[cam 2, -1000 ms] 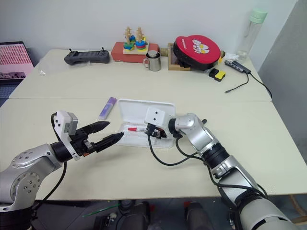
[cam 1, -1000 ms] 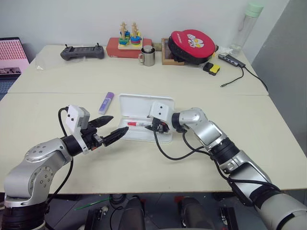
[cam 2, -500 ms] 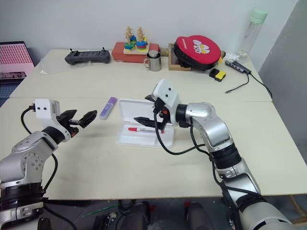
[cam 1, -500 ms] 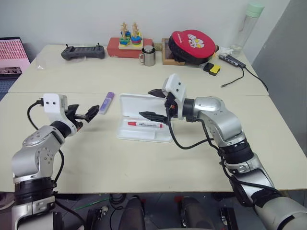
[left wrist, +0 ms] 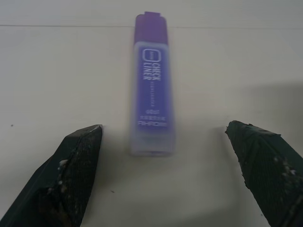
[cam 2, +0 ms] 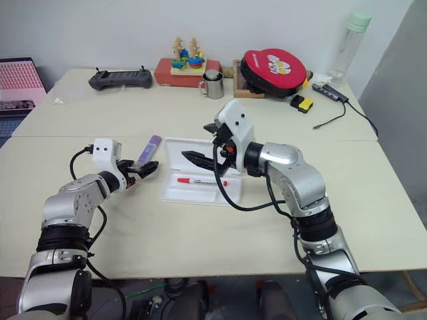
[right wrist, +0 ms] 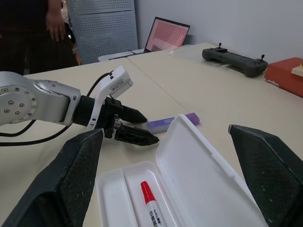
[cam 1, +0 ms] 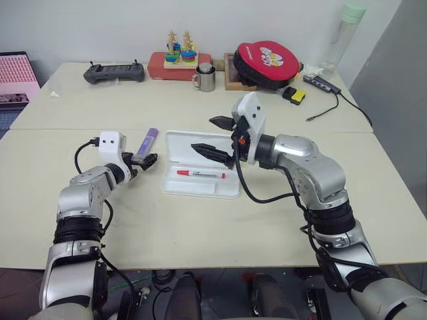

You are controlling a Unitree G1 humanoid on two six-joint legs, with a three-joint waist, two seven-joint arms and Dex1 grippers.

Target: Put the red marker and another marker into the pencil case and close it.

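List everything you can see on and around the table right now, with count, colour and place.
red marker: 1, white barrel, red cap, lying in the open pencil case
pencil case: 1, white, lid open, table centre
lilac marker: 1, on the table left of the case, between the left claw's open fingers, untouched
controller: 1, dark grey, far left
stacking toy: 1, multicoloured, on a red box, far centre
steel mug: 1, beside the toy
round red pouch: 1, far right
bottle: 1, clear, green cap, far right corner
laptop: 1, pinkish screen, left
person: 1, standing beyond the table
left claw: open
right claw: open, above the case
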